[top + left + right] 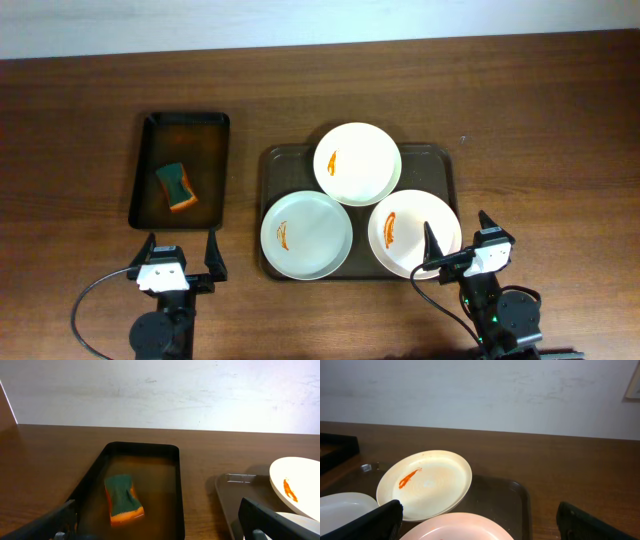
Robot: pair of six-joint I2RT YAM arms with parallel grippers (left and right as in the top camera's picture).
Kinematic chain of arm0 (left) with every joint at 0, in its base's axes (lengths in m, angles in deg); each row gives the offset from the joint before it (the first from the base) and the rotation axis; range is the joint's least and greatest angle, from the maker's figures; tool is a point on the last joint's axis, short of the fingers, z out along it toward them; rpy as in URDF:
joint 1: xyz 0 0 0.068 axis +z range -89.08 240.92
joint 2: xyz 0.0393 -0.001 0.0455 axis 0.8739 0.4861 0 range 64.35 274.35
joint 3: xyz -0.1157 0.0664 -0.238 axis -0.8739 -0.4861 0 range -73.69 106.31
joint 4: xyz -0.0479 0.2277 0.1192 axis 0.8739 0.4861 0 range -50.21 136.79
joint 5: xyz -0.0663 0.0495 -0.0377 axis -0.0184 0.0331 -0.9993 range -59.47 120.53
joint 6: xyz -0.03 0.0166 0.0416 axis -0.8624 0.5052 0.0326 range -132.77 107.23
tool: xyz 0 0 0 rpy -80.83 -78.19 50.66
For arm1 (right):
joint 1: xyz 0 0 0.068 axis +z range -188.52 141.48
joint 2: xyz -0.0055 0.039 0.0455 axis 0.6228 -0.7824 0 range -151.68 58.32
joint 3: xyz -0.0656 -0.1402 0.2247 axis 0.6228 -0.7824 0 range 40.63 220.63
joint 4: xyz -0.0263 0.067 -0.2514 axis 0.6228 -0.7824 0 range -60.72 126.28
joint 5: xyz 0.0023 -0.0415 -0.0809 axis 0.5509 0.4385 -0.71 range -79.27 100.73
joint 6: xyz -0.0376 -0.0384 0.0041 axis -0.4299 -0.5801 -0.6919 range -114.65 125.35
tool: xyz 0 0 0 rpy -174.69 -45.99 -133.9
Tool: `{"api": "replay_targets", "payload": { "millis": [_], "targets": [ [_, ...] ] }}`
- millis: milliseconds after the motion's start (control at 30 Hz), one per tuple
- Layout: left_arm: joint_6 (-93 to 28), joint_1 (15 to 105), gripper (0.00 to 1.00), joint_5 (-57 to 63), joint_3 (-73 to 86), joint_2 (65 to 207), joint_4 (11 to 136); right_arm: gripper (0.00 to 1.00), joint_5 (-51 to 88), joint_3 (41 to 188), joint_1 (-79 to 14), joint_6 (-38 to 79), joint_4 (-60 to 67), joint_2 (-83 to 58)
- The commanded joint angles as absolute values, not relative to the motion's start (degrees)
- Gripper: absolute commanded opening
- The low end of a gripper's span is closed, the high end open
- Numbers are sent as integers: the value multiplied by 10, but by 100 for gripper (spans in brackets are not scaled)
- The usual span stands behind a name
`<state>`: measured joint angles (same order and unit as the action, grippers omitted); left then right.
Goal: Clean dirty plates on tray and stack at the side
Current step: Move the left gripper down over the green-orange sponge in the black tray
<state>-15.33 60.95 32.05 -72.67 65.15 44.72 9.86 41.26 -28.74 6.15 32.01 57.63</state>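
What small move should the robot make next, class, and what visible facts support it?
Probably the left end effector should reach for the sponge in the black tray: all three plates carry orange smears, it and the right end effector are open and empty, and the sponge lies ahead of it.

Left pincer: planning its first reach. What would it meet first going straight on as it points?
Likely the near rim of the black tray, then the sponge lying in it; depth is unclear.

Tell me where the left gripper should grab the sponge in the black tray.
I'd come down from above and pinch the sponge across its long sides, mid-length: it lies flat, green face up, slightly skewed, clear of the black tray's walls.
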Motion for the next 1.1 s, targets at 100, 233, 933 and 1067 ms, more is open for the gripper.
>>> {"api": "replay_targets", "payload": {
  "millis": [100, 233, 933, 1067],
  "targets": [
    [-144, 611, 99, 316, -732, 648, 445, 98, 89, 409, -292, 58, 317, 581],
    [-144, 611, 100, 316, -732, 648, 446, 98, 89, 409, -292, 58, 317, 581],
    [-415, 610, 100, -129, -731, 648, 407, 98, 89, 409, -292, 58, 317, 581],
    [-411, 611, 99, -180, -722, 648, 217, 98, 89, 409, -292, 58, 317, 581]
  ]
}}
